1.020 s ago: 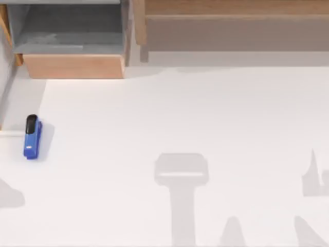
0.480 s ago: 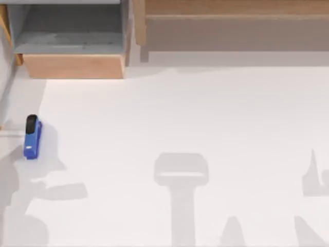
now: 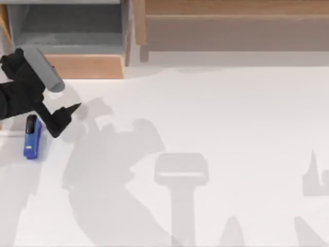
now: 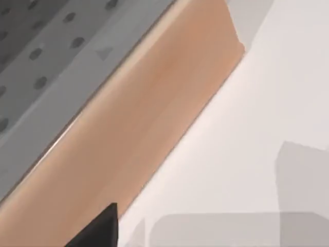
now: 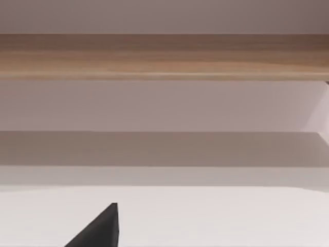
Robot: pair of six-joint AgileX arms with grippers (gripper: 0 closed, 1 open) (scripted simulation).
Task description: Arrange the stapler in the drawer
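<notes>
The small blue stapler (image 3: 32, 138) with its black end lies flat on the white table near the left edge. The drawer (image 3: 85, 66) stands pulled out at the back left, grey inside with a tan front panel. My left arm reaches in from the left. Its left gripper (image 3: 66, 116) hovers just right of the stapler's black end and in front of the drawer, apart from both. The left wrist view looks along the drawer's tan front panel (image 4: 154, 118) and grey inside (image 4: 41, 62). A black edge of my right gripper (image 5: 97, 229) shows in the right wrist view.
A wider brown wooden panel (image 3: 231, 20) runs along the back right, also seen as a brown strip (image 5: 164, 56) in the right wrist view. The white table (image 3: 216, 118) spreads open to the right of the stapler, crossed by grey shadows.
My left arm has swung in from the left edge and now hangs between the stapler and the drawer. Its shadow has spread over the table. The stapler has not moved.
</notes>
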